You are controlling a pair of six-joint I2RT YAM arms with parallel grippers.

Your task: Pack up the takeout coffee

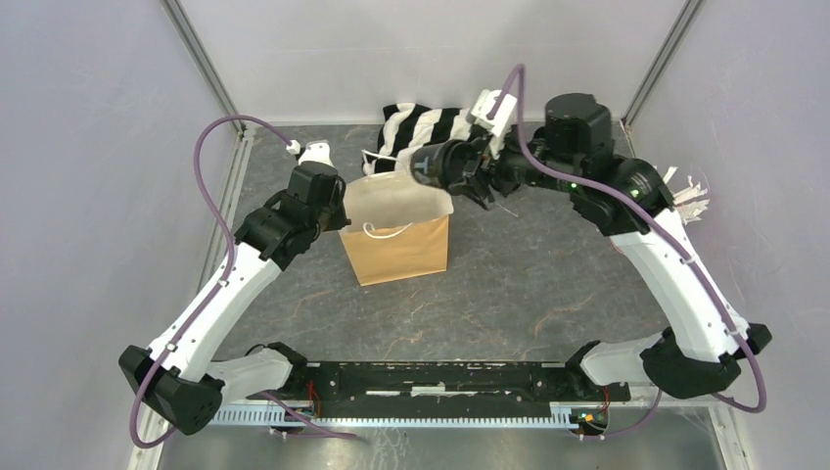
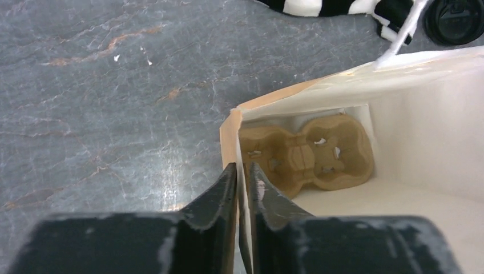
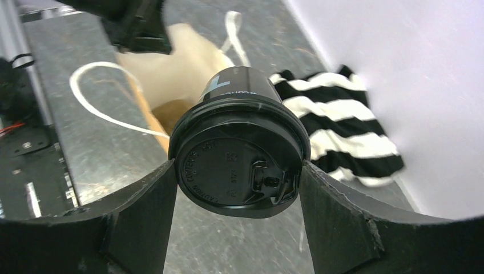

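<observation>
Grey stone-patterned table (image 1: 548, 284) carries our open paper bag (image 1: 401, 250), a cardboard cup tray (image 2: 308, 154) on its floor. Our left gripper (image 2: 242, 182) is clamped on the bag's side wall. Our right gripper (image 3: 237, 177) grasps the lidded coffee cup (image 1: 431, 164), held sideways above the bag's far rim.

Cut off, hidden, too small
From the left wrist, the striped cloth (image 2: 319, 5) and a round black thing (image 2: 454, 20) run off the top edge, and the bag (image 2: 422, 103) off the right; lettering on the lid of the cup (image 3: 240, 162) is too small to read; overhead, pale bits (image 1: 688, 196) at far right are too small to tell.
</observation>
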